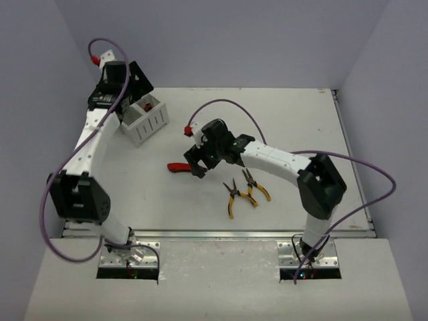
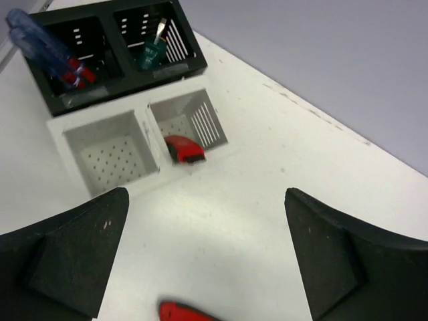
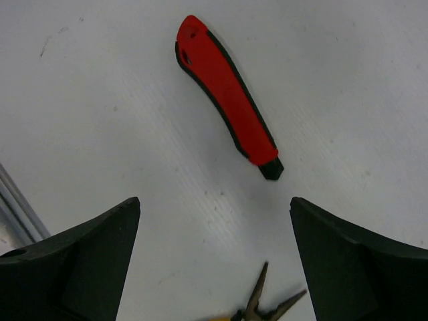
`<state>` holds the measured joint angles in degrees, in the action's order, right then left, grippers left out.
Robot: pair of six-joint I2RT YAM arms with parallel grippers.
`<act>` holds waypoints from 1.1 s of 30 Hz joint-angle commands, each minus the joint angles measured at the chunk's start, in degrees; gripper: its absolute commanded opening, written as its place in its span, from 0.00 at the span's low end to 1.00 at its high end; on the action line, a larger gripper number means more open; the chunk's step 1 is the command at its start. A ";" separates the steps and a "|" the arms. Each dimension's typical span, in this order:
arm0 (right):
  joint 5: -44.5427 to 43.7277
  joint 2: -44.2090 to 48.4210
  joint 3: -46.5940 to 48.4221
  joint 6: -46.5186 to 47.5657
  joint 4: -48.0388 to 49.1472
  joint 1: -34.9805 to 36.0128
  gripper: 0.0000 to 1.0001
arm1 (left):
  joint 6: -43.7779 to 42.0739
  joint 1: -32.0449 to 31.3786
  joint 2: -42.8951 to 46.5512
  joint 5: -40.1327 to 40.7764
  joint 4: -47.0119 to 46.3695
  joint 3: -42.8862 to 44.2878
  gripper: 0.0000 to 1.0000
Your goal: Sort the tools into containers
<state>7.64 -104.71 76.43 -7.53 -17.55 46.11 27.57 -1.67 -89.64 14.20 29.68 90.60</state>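
White and black slotted containers (image 1: 150, 127) sit at the far left of the surface (image 1: 287, 120). The left claw (image 2: 206, 214) hangs above them with its fingers spread wide and nothing between them. Seen from the left wrist, the black bin (image 2: 197, 65) holds blue and red slim screwdrivers (image 2: 43, 50) in its left compartment and a green-handled screwdriver (image 2: 151, 52) in its right one, and the right-hand compartment of the white bin (image 2: 73, 137) holds a red-black utility knife (image 2: 184, 149). Toward the middle, a second utility knife (image 3: 226, 100) lies flat on the surface just ahead of the right claw (image 3: 214, 214), which is also wide open, grips nothing and does not touch it. Further right, two yellow-handled pliers (image 1: 232, 192) lie side by side near that knife.
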 commanded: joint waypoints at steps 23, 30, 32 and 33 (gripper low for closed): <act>-1.25 -27.87 24.03 16.41 -6.03 1.09 0.44 | 2.75 0.35 38.20 -24.37 -5.95 -33.26 1.00; -4.70 -23.58 17.02 10.63 -3.98 1.35 0.01 | 3.32 0.35 41.11 -24.66 -7.07 -36.13 1.00; -6.49 -20.65 14.87 8.09 -2.59 1.33 0.00 | 3.58 0.35 41.55 -24.90 -7.37 -37.84 1.00; -8.52 -19.34 14.19 4.97 -2.43 1.24 0.00 | 4.16 0.35 41.73 -25.72 -7.98 -39.00 1.00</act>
<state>4.61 -129.43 93.98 4.81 -19.97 47.13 30.51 -1.67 -49.82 -9.64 25.83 54.02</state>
